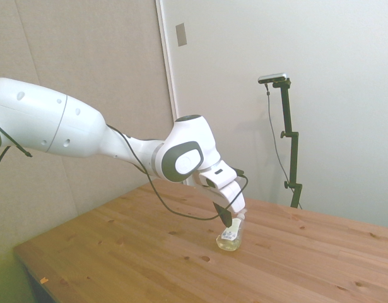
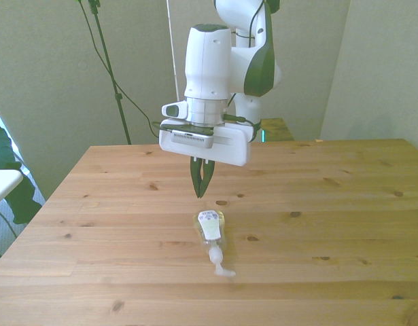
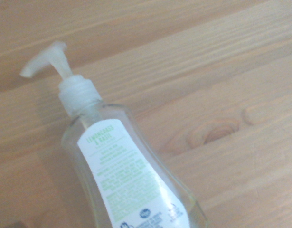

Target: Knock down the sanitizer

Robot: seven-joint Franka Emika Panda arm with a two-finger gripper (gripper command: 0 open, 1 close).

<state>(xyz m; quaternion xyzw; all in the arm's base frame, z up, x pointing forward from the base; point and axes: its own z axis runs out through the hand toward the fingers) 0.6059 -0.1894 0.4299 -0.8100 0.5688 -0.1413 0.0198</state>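
Near lower centre of the front view, sanitizer (image 2: 211, 231) lies tipped on the worktop (image 2: 344, 204), pump toward the camera. Hand (image 2: 201, 192) above it, fingers nearly together, empty. Best lift straight up, avoid rolling it.

Toppled sanitizer (image 2: 211, 231) below gripper (image 2: 201, 191)

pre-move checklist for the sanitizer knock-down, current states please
1. Sanitizer tipped over: in the front view it lies toward the camera, pump end nearest. Side view less clear. Ok.
2. Gripper free of the bottle: hangs above and behind it, fingers together, holding nothing. Ok.
3. Bottle intact: no spill visible on the table. Ok.
4. Bottle at rest: pump tip looks blurred in the front view. Cannot tell.
5. Bottle away from table edges. Ok.
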